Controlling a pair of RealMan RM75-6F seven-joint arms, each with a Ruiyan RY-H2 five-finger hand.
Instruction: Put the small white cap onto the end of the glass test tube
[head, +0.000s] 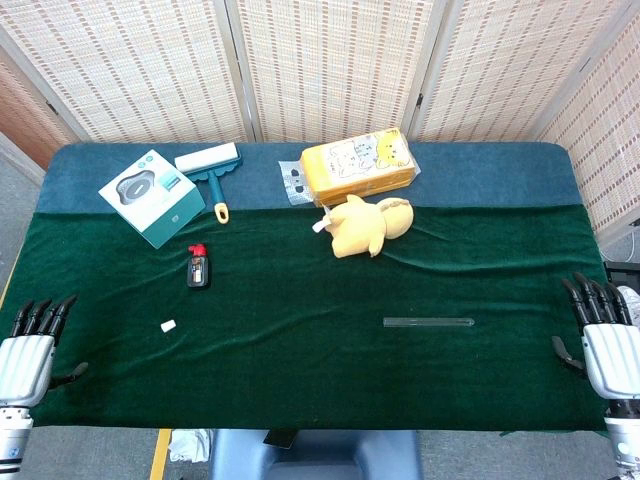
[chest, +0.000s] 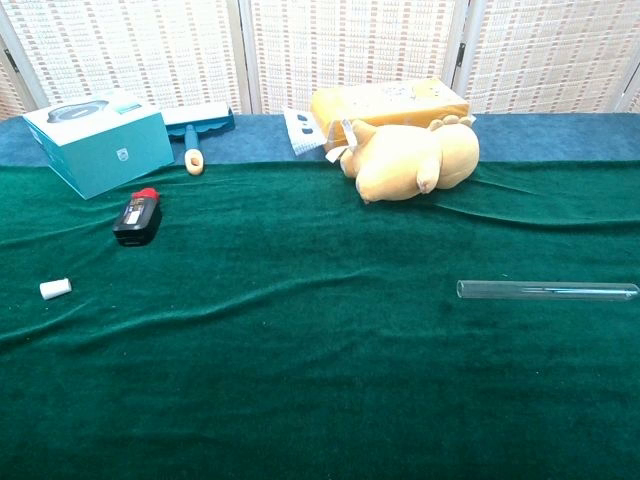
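Note:
The small white cap (head: 168, 325) (chest: 55, 289) lies on the green cloth at the left, on its side. The glass test tube (head: 428, 322) (chest: 547, 291) lies flat on the cloth at the right, its open end pointing left. My left hand (head: 30, 345) hovers at the table's front left corner, fingers apart and holding nothing, well left of the cap. My right hand (head: 603, 335) hovers at the front right corner, fingers spread and empty, to the right of the tube. Neither hand shows in the chest view.
A black and red small device (head: 198, 267) (chest: 137, 217) lies behind the cap. A yellow plush toy (head: 366, 225) (chest: 410, 160), a yellow packet (head: 360, 165), a teal box (head: 151, 196) (chest: 98, 136) and a teal-handled lint roller (head: 210, 168) stand along the back.

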